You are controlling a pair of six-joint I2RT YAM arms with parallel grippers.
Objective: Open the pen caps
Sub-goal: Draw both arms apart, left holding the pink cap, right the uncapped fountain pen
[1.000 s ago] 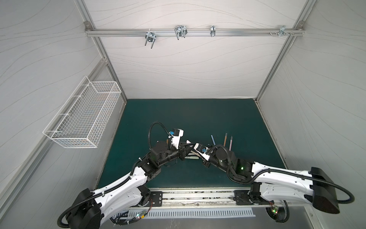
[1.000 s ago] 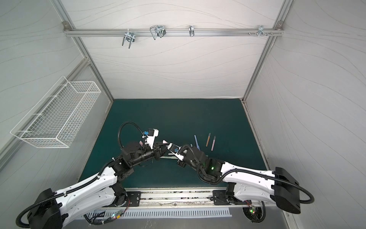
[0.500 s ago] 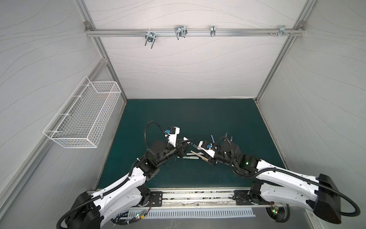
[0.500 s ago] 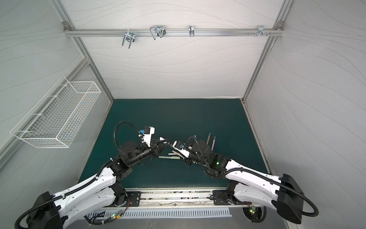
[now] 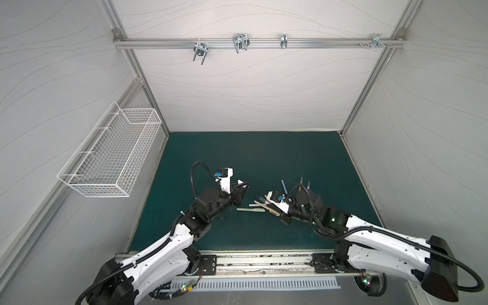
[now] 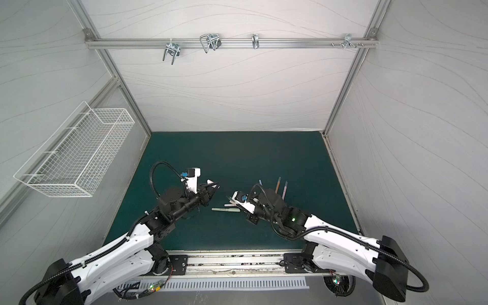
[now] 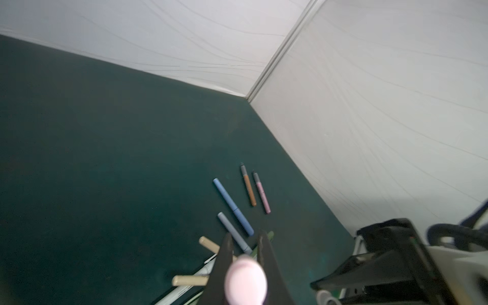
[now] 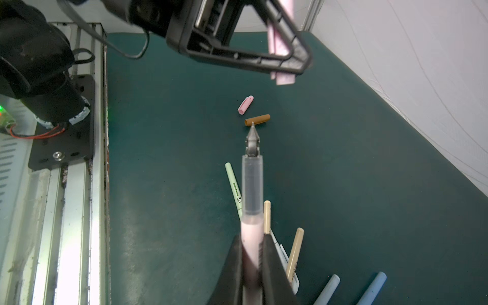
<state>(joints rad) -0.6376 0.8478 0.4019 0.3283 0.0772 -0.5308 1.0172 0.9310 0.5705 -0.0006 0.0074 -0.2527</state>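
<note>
My left gripper point(image 7: 244, 237) is shut on a pink pen cap point(image 7: 245, 280), held above the green mat; the right wrist view shows that pink pen cap point(image 8: 284, 78) sticking out of the left gripper point(image 8: 301, 63). My right gripper point(image 8: 252, 239) is shut on the pink pen point(image 8: 252, 227), whose clear grip and bare metal tip point toward the left arm. In both top views the left gripper point(image 5: 244, 186) and the right gripper point(image 5: 265, 201) are a hand's width apart. A loose pink cap point(image 8: 246, 104) and a brown cap point(image 8: 257, 120) lie on the mat.
A green pen point(image 5: 249, 209), tan pens point(image 7: 208, 244) and pale blue pens point(image 7: 232, 206) lie between the arms. An uncapped orange pen point(image 7: 249, 187) and a pink one point(image 7: 261, 192) lie farther back. A wire basket point(image 5: 113, 155) hangs on the left wall.
The two grippers, tip to tip a second ago, have drawn apart. The pink cap has come off the pen and stays with the left gripper.
</note>
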